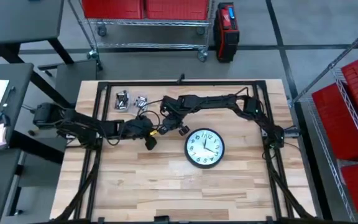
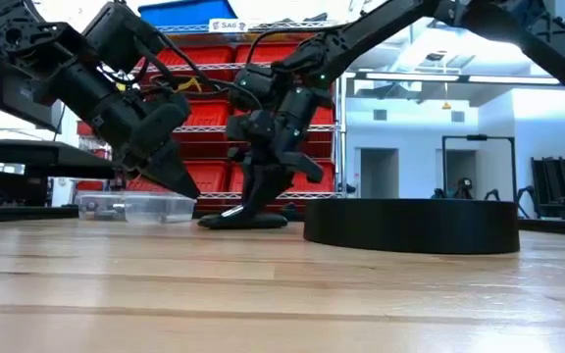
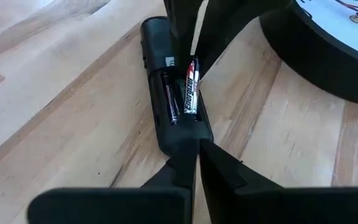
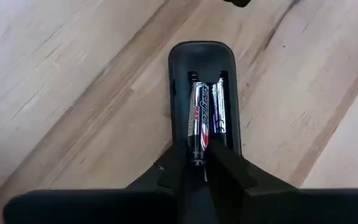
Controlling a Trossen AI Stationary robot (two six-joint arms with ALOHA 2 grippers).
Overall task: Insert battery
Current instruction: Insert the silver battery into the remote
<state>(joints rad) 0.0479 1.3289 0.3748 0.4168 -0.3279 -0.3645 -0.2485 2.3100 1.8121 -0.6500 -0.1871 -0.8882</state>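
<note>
A black remote [image 3: 157, 56] lies on the wooden table with its battery compartment open and facing up. One battery [image 4: 218, 112] lies in the compartment. A second, silver and red battery [image 3: 191, 93] lies beside it, and my right gripper [image 4: 201, 163] is shut on its end. My left gripper [image 3: 196, 155] is shut and points at the remote's opposite end. In the low view its tip [image 2: 189, 191] stands a little above the table, beside the remote [image 2: 243, 221]. My right gripper pinches the silver and red battery by one end [image 4: 197, 152] between its two fingertips. The fingers come down at it from above, in line with the battery. The battery's other end [image 3: 188, 115] rests in the compartment. My left gripper: I cannot tell whether it touches the remote.
A round black wall clock [image 1: 204, 148] lies face up close to the right of the remote. A clear container [image 1: 129, 99] with more batteries stands toward the far left. The near half of the table [image 1: 166, 193] is bare wood.
</note>
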